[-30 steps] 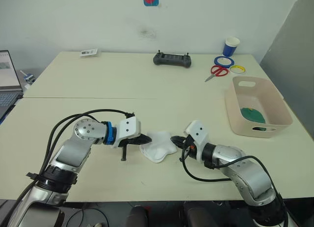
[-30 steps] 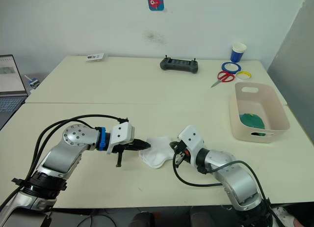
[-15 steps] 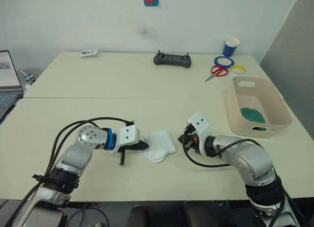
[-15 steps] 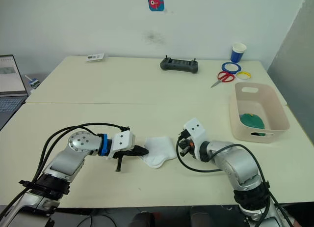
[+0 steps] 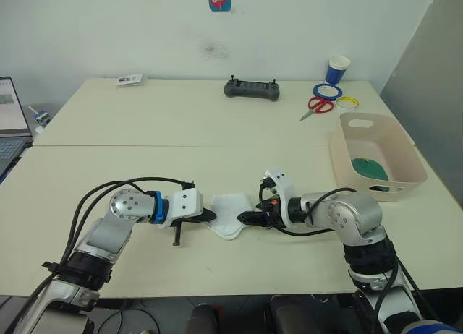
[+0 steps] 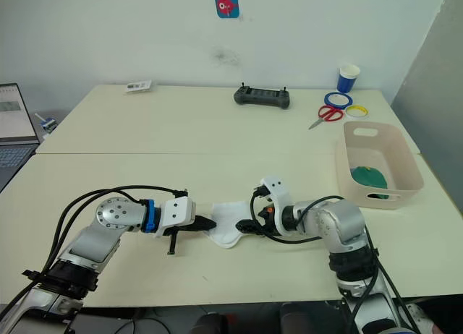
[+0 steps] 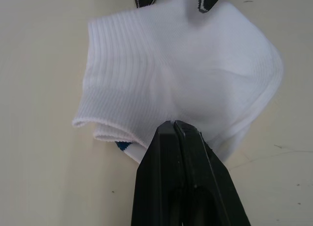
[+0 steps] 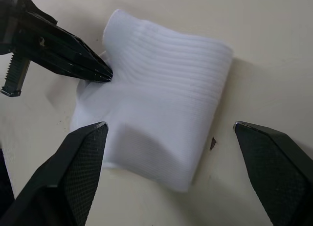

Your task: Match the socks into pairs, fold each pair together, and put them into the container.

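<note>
A folded pair of white socks (image 5: 230, 215) lies flat near the table's front, with a small navy mark (image 7: 123, 146) showing at its edge. My left gripper (image 5: 207, 215) is shut, and its tips rest on the left edge of the white socks (image 7: 181, 69). My right gripper (image 8: 169, 124) is open wide. Its fingers (image 8: 80, 162) straddle the white socks (image 8: 161, 123) from the right without closing on them. The beige container (image 5: 347, 157) stands at the right with a dark green sock (image 5: 369, 166) inside.
At the back of the table lie a black controller (image 5: 251, 90), a blue-and-white cup (image 5: 338, 68), red scissors (image 5: 315, 106), a blue tape ring (image 5: 324, 92) and a yellow one (image 5: 350, 102). A card (image 5: 129, 79) lies at the back left. A laptop (image 5: 9, 124) sits at the far left.
My right gripper has moved down to the white socks, opened wide and now points at them from the right. The socks have settled flat. My left gripper stays shut at their left edge.
</note>
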You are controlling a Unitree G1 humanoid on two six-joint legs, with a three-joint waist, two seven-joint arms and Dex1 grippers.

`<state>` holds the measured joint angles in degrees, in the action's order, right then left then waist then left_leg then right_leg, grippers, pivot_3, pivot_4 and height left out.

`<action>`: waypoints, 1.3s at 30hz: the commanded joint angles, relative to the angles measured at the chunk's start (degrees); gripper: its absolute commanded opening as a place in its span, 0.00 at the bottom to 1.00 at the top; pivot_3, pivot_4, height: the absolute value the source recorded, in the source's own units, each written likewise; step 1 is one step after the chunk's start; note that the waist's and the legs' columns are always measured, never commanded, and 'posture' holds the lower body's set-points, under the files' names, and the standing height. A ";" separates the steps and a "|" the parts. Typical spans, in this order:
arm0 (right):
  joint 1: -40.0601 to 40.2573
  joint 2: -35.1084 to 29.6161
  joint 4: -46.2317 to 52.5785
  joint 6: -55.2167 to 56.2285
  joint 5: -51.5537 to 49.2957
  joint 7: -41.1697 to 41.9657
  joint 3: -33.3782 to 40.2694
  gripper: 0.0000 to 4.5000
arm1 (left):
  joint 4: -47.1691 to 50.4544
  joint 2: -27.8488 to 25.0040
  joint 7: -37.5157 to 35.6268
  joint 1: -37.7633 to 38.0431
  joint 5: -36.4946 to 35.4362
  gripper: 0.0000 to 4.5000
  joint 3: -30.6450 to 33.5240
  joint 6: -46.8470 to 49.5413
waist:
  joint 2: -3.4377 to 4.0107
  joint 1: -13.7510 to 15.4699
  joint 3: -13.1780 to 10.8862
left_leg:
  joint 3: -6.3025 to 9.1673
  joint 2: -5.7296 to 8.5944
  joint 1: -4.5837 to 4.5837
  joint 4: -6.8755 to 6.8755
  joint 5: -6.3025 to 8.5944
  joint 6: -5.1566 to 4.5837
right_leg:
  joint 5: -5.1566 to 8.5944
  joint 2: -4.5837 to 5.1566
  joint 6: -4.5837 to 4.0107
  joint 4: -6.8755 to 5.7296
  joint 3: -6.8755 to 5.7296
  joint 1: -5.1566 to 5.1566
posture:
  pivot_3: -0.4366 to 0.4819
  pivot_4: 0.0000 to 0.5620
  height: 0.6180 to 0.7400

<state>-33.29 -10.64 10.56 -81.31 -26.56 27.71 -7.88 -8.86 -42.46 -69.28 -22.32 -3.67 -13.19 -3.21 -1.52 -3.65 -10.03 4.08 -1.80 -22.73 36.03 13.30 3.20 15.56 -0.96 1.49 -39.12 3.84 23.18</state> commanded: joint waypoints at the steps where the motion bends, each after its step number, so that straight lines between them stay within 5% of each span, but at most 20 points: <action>1: -0.66 2.87 -3.04 -1.63 -1.65 0.10 -0.76 0.99 | -1.56 -0.78 -0.08 1.15 2.50 0.00 -1.47 0.34 | 0.01 -0.16 0.06 | 0.00 0.00 0.00 0.00 0.00 0.00 | 0.00 0.00 0.00 0.00 0.01 0.00 | 0.48 0.27 1.00; 16: -2.92 12.91 -9.68 -1.67 -2.46 -2.76 6.06 0.99 | -1.53 -0.57 0.28 0.85 1.97 0.00 -0.64 1.25 | 0.10 -1.02 0.12 | 0.01 -0.01 0.02 -0.01 0.00 0.00 | 0.00 -0.01 0.00 -0.03 0.00 0.00 | 0.48 0.27 1.00; 20: -3.10 12.68 -10.41 -1.13 -2.83 -3.16 6.91 0.79 | -1.54 -0.57 0.55 0.84 1.68 0.00 -0.26 1.54 | 0.11 -1.03 0.12 | 0.01 -0.01 0.00 -0.01 0.00 0.00 | 0.00 -0.01 0.00 -0.02 0.00 0.00 | 0.48 0.27 1.00; 30: -0.17 14.91 -4.04 -4.08 -4.61 -5.61 10.14 0.01 | -0.45 0.36 0.76 0.17 -2.31 0.00 1.80 6.52 | 0.14 -1.04 0.09 | 0.03 -0.01 -0.07 -0.03 0.00 0.00 | 0.00 -0.01 0.01 0.00 -0.02 0.05 | 0.48 0.27 1.00; 39: 9.46 10.56 16.97 -5.70 -7.35 -7.33 8.91 0.01 | 8.05 1.11 -1.84 -3.13 -14.15 0.00 5.93 21.95 | 0.12 -0.93 -0.07 | 0.08 0.02 -0.27 -0.04 0.00 0.00 | 0.04 0.04 0.07 0.14 -0.06 0.13 | 0.48 0.27 1.00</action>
<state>-24.47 0.02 21.52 -86.44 -31.39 20.06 0.55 -4.86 -41.18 -70.48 -23.22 -14.39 -9.18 14.90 -1.40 -4.57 -10.10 4.16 -1.78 -23.01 35.98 13.31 3.20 15.60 -0.92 1.56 -38.98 3.77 23.33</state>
